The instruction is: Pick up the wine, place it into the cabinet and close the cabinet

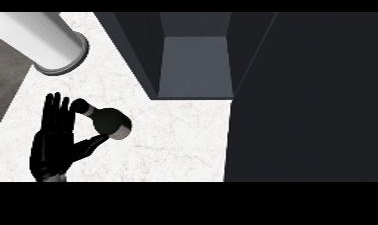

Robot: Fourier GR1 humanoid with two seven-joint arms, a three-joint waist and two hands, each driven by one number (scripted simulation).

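The wine bottle (109, 121) is dark with a pale grey band and a dark cap, and it stands on the white marble counter (177, 139) at the lower left. My left hand (55, 141) is just left of it, fingers straight and pointing up, thumb reaching under the bottle's body. Its fingertips (65, 104) lie close to the cap; I cannot tell whether they touch it. The dark cabinet (196, 64) stands open at the upper middle, with its grey inner floor showing. My right hand does not show.
The cabinet's dark door (303, 99) is swung open and fills the right side of the view. A large white cylinder (44, 39) lies at the upper left. A strip of grey floor (11, 79) shows past the counter's left edge.
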